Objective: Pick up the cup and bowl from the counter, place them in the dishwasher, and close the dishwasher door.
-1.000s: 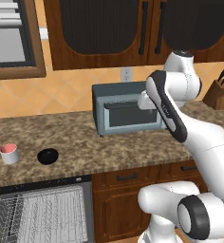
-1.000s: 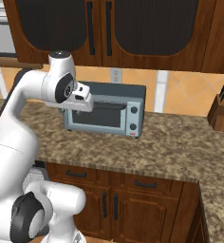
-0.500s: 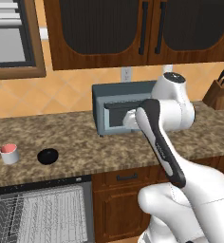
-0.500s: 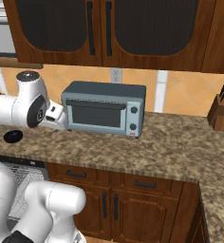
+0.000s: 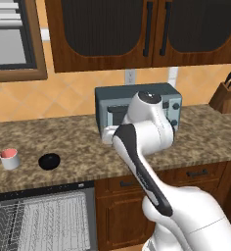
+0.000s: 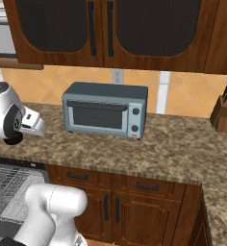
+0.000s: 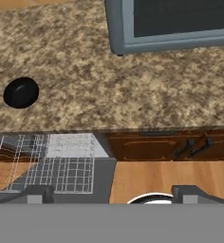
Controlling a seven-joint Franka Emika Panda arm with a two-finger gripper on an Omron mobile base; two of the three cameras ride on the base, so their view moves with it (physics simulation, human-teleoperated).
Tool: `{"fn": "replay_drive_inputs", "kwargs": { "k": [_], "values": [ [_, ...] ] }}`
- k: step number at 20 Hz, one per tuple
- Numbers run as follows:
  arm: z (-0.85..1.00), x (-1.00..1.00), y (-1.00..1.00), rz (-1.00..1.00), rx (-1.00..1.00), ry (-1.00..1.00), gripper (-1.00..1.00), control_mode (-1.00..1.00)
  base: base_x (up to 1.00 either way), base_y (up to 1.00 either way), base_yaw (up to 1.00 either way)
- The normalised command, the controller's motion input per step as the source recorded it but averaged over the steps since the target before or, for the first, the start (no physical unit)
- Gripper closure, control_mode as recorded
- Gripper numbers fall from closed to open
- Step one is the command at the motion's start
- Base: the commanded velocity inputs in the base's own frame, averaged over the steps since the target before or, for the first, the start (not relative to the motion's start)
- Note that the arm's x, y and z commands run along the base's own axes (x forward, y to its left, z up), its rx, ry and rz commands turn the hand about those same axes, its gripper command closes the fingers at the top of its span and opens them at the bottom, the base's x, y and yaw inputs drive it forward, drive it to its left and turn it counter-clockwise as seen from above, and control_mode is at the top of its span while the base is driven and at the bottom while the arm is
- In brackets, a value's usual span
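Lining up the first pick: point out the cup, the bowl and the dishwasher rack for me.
cup (image 5: 10, 159), left base view, on its grey side wall.
bowl (image 7: 21, 92), hand view, on its black middle.
dishwasher rack (image 5: 49, 220), left base view, on the white wires.

You're looking at a counter (image 5: 63, 142) of speckled brown-and-tan granite, dull rather than polished. On it, the bowl (image 5: 49, 161) is plain black and matt; the cup (image 5: 10, 159) looks like smooth light grey ceramic or plastic — which one, you can't tell. The dishwasher (image 5: 44, 220) shows thin white wire racks. The toaster oven (image 6: 106, 109) has a smooth grey-blue painted-metal look, and the cabinets (image 6: 110, 29) are dark brown wood.
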Motion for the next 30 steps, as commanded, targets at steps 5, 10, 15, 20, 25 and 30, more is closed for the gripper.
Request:
{"fn": "replay_drive_inputs", "kwargs": {
  "k": [5, 10, 15, 20, 25, 30],
  "values": [
    [-0.05, 0.16, 0.72, 0.00, -0.07, 0.00, -1.00, -1.00, 0.00, 0.00, 0.00],
    [-0.13, 0.48, 0.73, -0.02, -0.12, 0.08, -1.00, -1.00, 0.00, 0.00, 0.00],
    [-0.18, 0.69, 0.50, -0.09, -0.09, 0.11, -1.00, -1.00, 0.00, 0.00, 0.00],
    [-0.30, 0.31, 0.36, -0.18, 0.01, 0.12, -1.00, -1.00, 0.00, 0.00, 0.00],
    [-0.74, 0.50, 0.00, 0.00, 0.32, 0.06, -1.00, -1.00, 0.00, 0.00, 0.00],
    [-0.51, 0.33, 0.04, 0.05, 0.13, 0.00, -1.00, -1.00, 0.00, 0.00, 0.00]
  ]
}}
